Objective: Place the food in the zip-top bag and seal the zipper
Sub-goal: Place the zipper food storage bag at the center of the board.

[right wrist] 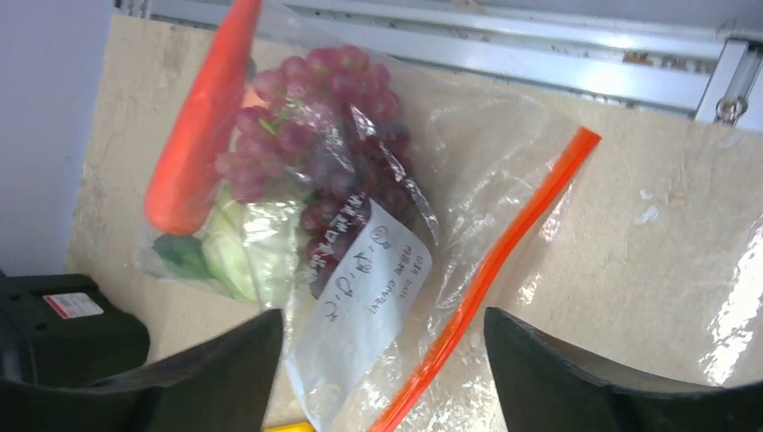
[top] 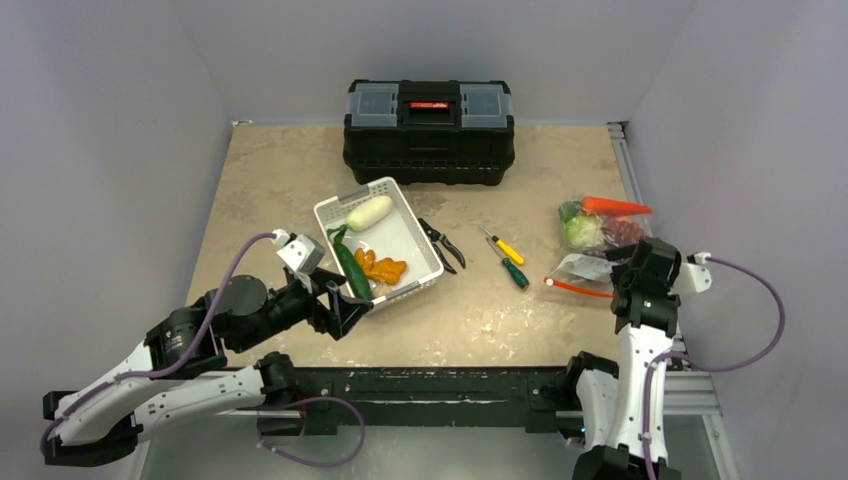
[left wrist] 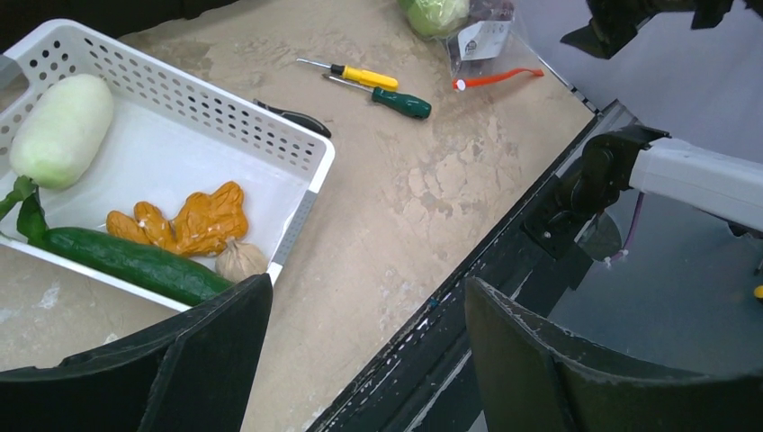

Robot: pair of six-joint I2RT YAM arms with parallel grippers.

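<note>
- While both arms sit at the near edge of the bench (top: 260,180), the food is split between two places: a white basket (top: 330,205) left of centre and the zip-top bag (top: 600,240) at the right edge.
- Basket contents: white oblong (top: 368,212) at the far end, green cucumber (top: 350,265) along the left wall, orange chunk (top: 383,267) beside it, and a small pale round piece (left wrist: 240,261) in the near corner, touching the cucumber.
- Left pincer (top: 352,303): jaws spread wide, nothing between them. It sits just beside the near corner of the basket; one finger covers that corner in the left wrist view.
- Bag contents: dark red grapes (right wrist: 333,135) and pale green cabbage (right wrist: 238,252) lie under the clear plastic, partly behind a white label (right wrist: 360,306). The carrot (right wrist: 202,126) lies along the bag's edge; whether it is inside cannot be told.
- The zipper (right wrist: 490,279) runs as one orange-red strip across the bag's near side. Whether it is pressed closed cannot be told.
- Right pincer (top: 632,262): jaws spread wide, gripping nothing, positioned over the near part of the bag. In the right wrist view the zipper runs down into the gap between the two fingers.
- Obstructions between basket and bag: black shears (top: 440,243) just beside the basket's right wall, then a yellow-handled screwdriver (top: 505,247) and a green-handled screwdriver (top: 512,270), lying near each other.
- A black toolbox (top: 428,130) stands at the far edge, behind the basket.
</note>
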